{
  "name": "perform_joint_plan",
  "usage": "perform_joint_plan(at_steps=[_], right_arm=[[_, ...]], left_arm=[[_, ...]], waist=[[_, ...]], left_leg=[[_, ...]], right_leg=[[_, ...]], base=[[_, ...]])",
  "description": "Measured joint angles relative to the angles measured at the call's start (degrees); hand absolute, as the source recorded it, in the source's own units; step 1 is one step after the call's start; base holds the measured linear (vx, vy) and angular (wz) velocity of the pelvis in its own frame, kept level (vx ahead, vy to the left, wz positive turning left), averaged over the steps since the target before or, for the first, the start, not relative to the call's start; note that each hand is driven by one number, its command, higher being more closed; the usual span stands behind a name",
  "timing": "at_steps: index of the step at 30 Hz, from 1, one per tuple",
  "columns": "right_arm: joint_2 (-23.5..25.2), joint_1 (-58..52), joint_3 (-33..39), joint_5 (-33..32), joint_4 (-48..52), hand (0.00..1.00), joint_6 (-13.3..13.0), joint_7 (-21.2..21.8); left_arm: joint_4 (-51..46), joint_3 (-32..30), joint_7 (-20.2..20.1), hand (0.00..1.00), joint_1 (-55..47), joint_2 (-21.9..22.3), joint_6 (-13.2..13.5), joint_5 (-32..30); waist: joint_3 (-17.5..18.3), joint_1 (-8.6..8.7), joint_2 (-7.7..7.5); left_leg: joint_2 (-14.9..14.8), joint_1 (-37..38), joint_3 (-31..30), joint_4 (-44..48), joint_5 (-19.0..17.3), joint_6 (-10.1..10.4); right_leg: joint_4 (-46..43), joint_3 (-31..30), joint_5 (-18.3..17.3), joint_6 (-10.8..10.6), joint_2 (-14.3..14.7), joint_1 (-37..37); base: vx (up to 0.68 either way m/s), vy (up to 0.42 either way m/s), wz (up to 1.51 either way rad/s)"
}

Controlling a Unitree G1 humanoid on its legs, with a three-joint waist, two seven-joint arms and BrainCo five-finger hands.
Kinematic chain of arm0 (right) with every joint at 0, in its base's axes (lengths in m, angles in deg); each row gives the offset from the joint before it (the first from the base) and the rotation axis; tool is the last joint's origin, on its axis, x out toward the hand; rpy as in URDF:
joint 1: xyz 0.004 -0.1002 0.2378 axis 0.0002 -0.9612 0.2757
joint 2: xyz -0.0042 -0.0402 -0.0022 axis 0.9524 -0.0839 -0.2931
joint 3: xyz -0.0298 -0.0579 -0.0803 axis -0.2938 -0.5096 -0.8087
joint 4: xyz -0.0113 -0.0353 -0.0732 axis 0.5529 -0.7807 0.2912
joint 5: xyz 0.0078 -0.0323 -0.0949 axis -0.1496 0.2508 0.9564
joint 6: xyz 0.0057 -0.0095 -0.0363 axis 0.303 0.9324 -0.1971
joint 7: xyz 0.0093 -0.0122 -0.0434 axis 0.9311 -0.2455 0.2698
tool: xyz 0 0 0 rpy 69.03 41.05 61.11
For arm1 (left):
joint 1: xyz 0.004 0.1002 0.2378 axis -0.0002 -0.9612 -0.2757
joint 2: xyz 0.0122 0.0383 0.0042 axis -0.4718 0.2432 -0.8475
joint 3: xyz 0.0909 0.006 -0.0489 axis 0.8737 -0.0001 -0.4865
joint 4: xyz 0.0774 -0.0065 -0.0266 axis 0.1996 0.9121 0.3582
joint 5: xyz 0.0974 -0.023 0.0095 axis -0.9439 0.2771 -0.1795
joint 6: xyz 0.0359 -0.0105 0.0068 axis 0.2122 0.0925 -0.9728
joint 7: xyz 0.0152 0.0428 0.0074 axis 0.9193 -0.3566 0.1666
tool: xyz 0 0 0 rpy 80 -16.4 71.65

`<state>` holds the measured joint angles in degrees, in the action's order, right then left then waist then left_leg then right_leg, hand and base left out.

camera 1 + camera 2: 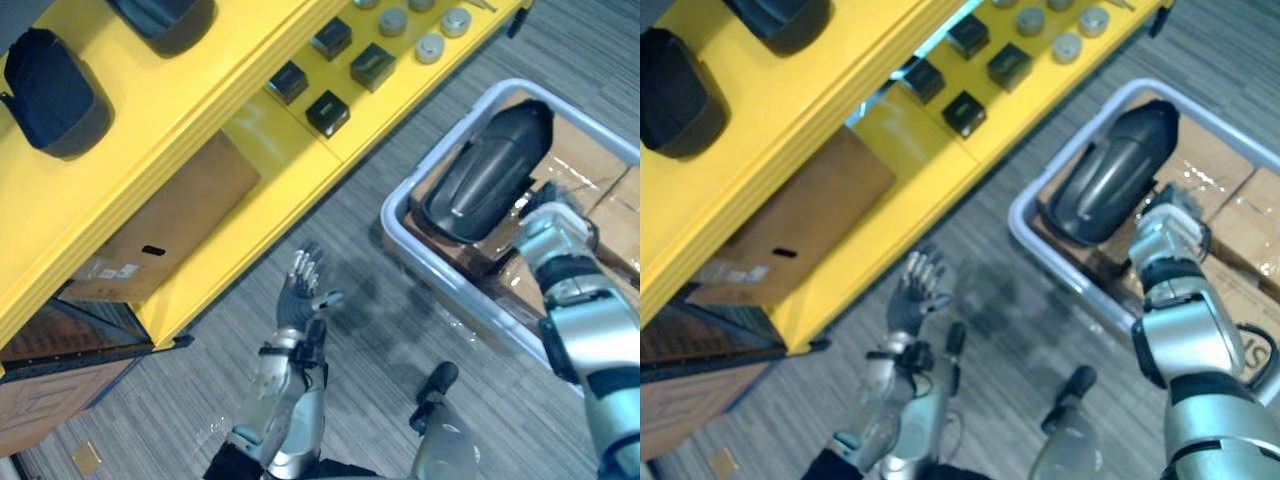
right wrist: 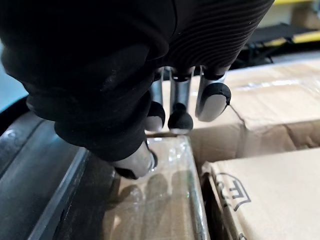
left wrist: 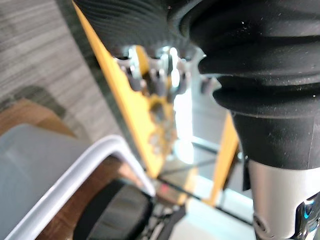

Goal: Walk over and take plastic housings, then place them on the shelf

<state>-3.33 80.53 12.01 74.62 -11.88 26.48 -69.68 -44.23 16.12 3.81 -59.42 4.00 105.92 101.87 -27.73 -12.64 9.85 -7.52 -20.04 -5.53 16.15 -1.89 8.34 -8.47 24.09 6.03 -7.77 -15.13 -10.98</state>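
A long black plastic housing (image 1: 487, 168) lies tilted in a pale grey bin (image 1: 420, 270) on the floor at the right. My right hand (image 1: 545, 218) reaches into the bin beside the housing's right long side. In the right wrist view its fingers (image 2: 180, 117) hang straight over taped cardboard, with the housing (image 2: 30, 180) just beside the thumb and nothing gripped. Two more black housings (image 1: 50, 92) (image 1: 165, 20) rest on the top of the yellow shelf (image 1: 200, 110) at the upper left. My left hand (image 1: 303, 290) is raised over the carpet between shelf and bin, fingers spread open and holding nothing.
Small black boxes (image 1: 328, 112) and grey discs (image 1: 430, 45) sit on the shelf's lower board. A brown cardboard box (image 1: 170, 220) sits under the shelf. Taped cardboard boxes (image 1: 590, 170) line the bin under the housing. Grey carpet (image 1: 340, 230) lies between shelf and bin.
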Motion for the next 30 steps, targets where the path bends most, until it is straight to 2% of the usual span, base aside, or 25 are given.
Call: perform_joint_plan(at_steps=[1,3,5,7,10,13,18,20,26,30], right_arm=[[0.0,0.0,-1.0,-0.1,-0.1,0.00,0.9,0.1],[-0.4,0.0,-0.8,-1.8,-0.1,0.00,2.0,-0.3],[-1.1,0.0,-0.6,-4.7,-0.1,0.00,2.1,-0.8],[-1.1,0.0,0.9,-8.7,0.1,0.00,1.9,-3.4],[-1.9,0.0,4.6,-13.4,0.9,0.00,0.8,-7.0],[-3.5,0.0,5.7,-17.4,5.1,0.00,-1.9,-10.2],[-3.4,0.0,6.5,-22.2,13.7,0.00,-10.5,-16.5],[-2.5,0.0,8.1,-23.1,14.3,0.00,-11.7,-17.2],[1.5,-0.6,8.2,-24.3,14.2,0.00,-12.2,-17.5],[2.6,-1.0,8.2,-24.3,13.8,0.00,-10.9,-15.9]], left_arm=[[0.0,0.0,0.0,0.00,-0.1,0.0,0.2,0.0],[-0.1,0.0,-0.1,0.00,-0.1,0.0,0.2,0.0],[-0.1,0.1,-0.1,0.00,-0.2,-0.2,0.2,0.0],[-0.6,0.0,-0.1,0.00,-0.6,-0.9,0.2,0.0],[-3.0,-0.1,-0.3,0.00,-2.1,-2.0,0.1,0.1],[-3.4,-0.1,-0.4,0.00,-2.6,-2.0,0.1,0.2],[-3.4,1.5,-0.3,0.00,-2.5,-1.7,0.1,0.2],[-3.3,2.0,-0.1,0.00,-2.5,-1.4,0.1,0.2],[-0.6,2.7,1.7,0.00,-1.4,-0.7,-0.5,1.6],[1.1,2.0,3.7,0.00,-1.2,0.4,-1.2,2.0]], waist=[[0.0,0.02,0.00],[0.0,0.17,-0.01],[0.0,0.21,-0.01],[0.0,0.23,-0.04],[0.0,1.24,-0.08],[0.0,1.87,-0.19],[0.0,2.56,-0.25],[0.0,2.61,-0.25],[0.0,2.41,-0.23],[0.0,2.10,-0.20]], left_leg=[[-0.1,0.1,0.0,-0.1,0.1,0.0],[-0.1,0.2,0.1,-0.3,0.2,0.1],[-0.1,0.6,0.3,-0.8,0.5,0.2],[-0.5,1.6,1.2,-1.4,0.6,0.3],[-1.1,2.3,1.6,-1.8,0.7,0.4],[-1.8,2.4,2.0,-1.8,0.8,0.5],[-2.5,3.9,3.2,-2.7,0.9,0.7],[-2.5,4.0,3.3,-2.7,0.9,0.7],[-2.3,4.0,3.6,-4.6,2.1,0.7],[-1.9,3.9,3.7,-4.7,2.1,0.8]], right_leg=[[0.0,0.0,0.0,0.0,0.0,-0.1],[0.0,0.0,0.0,0.0,0.0,0.0],[0.0,-0.2,0.0,0.0,0.0,0.1],[0.0,-0.8,0.1,0.1,0.2,0.3],[0.4,-1.0,0.2,0.2,0.7,0.7],[1.4,-1.4,0.9,0.8,1.6,0.7],[1.9,-2.6,1.2,1.1,2.3,0.9],[1.9,-2.7,1.2,1.1,2.3,0.8],[1.8,-2.8,1.3,1.0,2.1,-0.2],[1.0,-2.8,1.2,1.0,1.5,-0.7]], base=[[0.00,0.000,0.00],[0.00,0.000,0.00],[0.00,0.000,-0.02],[0.00,-0.010,-0.15],[-0.01,-0.019,-0.11],[-0.03,-0.013,-0.14],[-0.02,-0.009,-0.14],[-0.02,0.002,-0.04],[0.00,0.000,0.00],[0.00,0.000,0.00]])
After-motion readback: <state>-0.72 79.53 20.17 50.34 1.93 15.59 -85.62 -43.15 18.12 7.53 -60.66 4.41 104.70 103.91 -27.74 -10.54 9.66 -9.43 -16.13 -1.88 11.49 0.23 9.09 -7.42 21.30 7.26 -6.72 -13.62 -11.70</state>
